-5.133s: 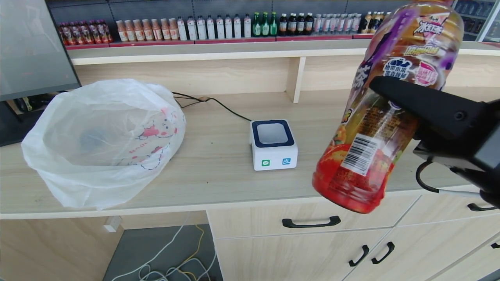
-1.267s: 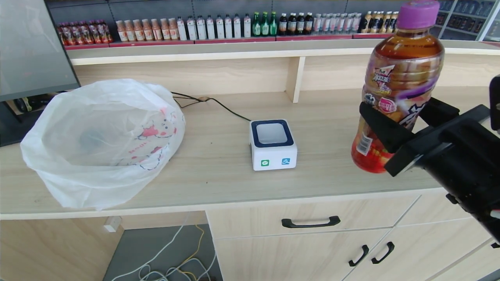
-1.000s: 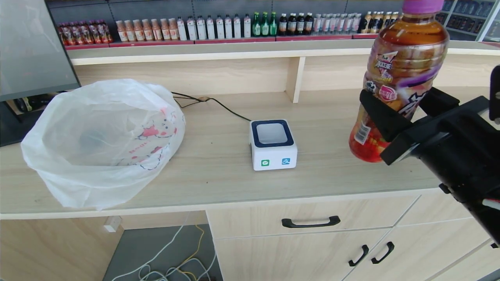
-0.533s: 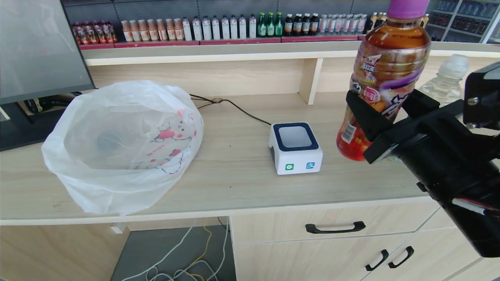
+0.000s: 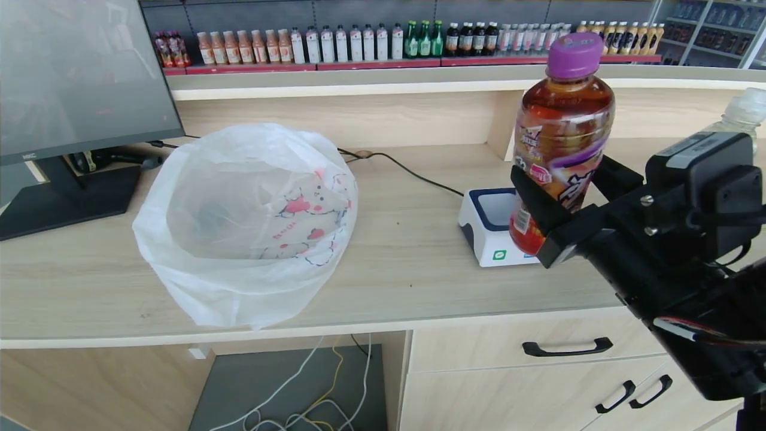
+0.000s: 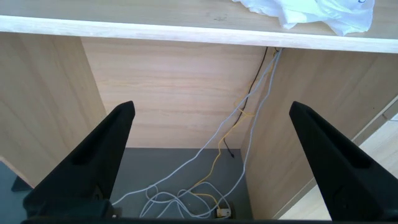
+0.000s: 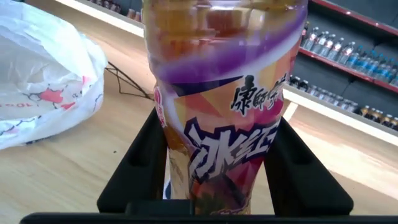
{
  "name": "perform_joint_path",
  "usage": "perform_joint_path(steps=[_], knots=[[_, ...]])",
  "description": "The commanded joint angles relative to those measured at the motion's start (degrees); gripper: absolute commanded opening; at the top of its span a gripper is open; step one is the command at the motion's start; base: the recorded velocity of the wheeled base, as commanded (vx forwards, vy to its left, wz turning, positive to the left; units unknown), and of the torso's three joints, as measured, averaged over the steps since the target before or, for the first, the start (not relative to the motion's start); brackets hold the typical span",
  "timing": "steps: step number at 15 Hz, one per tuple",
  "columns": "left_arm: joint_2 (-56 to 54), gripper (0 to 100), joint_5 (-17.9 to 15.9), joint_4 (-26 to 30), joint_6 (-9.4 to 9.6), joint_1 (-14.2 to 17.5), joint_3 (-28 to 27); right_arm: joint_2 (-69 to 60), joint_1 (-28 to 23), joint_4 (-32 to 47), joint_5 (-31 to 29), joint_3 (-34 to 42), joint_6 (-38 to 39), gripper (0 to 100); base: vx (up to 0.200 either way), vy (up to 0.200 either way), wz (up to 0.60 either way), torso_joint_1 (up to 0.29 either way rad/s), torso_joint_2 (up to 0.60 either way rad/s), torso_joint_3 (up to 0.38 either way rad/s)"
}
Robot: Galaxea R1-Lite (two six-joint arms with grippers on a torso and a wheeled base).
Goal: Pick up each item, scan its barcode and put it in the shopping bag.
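Behind bottle [image 5: 562, 137], scanner [image 5: 485, 239] half hidden

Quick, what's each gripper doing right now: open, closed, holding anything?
Left gripper: open, holding nothing.
Right gripper: closed on the purple-capped bottle.

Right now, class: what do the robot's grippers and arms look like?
The right gripper has flat black fingers on a blocky black arm with a grey-topped housing and a red-and-white cable. The left gripper has two black tapering fingers.
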Motion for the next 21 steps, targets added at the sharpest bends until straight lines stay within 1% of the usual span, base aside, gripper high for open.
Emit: perform_joint_path(steps=[1,3,4,5,6,9,12,14,17,19,21], knots=[[0.0,100,0.0,0.1,-0.07,0.0,0.0,0.4,-0.4,-0.1,1.4,0.3,-1.9,0,0.0,0.0,0.0,0.0,0.0,0.0],[0.0,100,0.0,0.1,0.02,-0.1,0.0,0.0,-2.1,-0.1,5.3,-0.5,-7.1,0,0.0,0.0,0.0,0.0,0.0,0.0],[0.0,100,0.0,0.0,0.02,0.0,0.0,0.2,-3.7,-0.1,9.0,-2.0,-11.4,0,0.0,0.0,0.0,0.0,0.0,0.0],[0.0,100,0.0,0.0,0.02,-0.1,0.0,0.9,-6.6,-0.1,14.3,-3.6,-15.7,0,0.0,0.0,0.0,0.0,0.0,0.0],[0.0,100,0.0,0.1,0.02,0.0,0.0,1.4,-9.1,-0.1,19.4,-4.9,-17.9,0,0.0,0.0,0.0,0.0,0.0,0.0],[0.0,100,0.0,0.0,0.02,0.0,0.0,4.3,-10.9,-0.1,29.6,-6.2,-19.0,0,0.0,0.0,0.0,0.0,0.0,0.0],[0.0,100,0.0,0.1,0.02,-0.1,0.0,5.0,-16.5,-0.1,41.4,-5.6,-23.8,0,0.0,0.0,0.0,0.0,0.0,0.0],[0.0,100,0.0,0.1,-0.07,0.0,0.0,5.2,-18.0,-0.1,45.1,-5.4,-26.3,0,0.0,0.0,0.0,0.0,0.0,0.0],[0.0,100,0.0,0.0,0.02,-0.1,0.0,5.8,-18.1,-0.1,46.9,-5.3,-30.6,0,0.0,0.0,0.0,0.0,0.0,0.0],[0.0,100,0.0,0.1,-0.07,-0.1,0.0,6.5,-18.1,-0.1,47.5,-5.3,-32.2,0,0.0,0.0,0.0,0.0,0.0,0.0],[0.0,100,0.0,0.0,-0.07,0.0,0.0,8.3,-17.9,-0.1,48.6,-6.2,-31.9,0,0.0,0.0,0.0,0.0,0.0,0.0]])
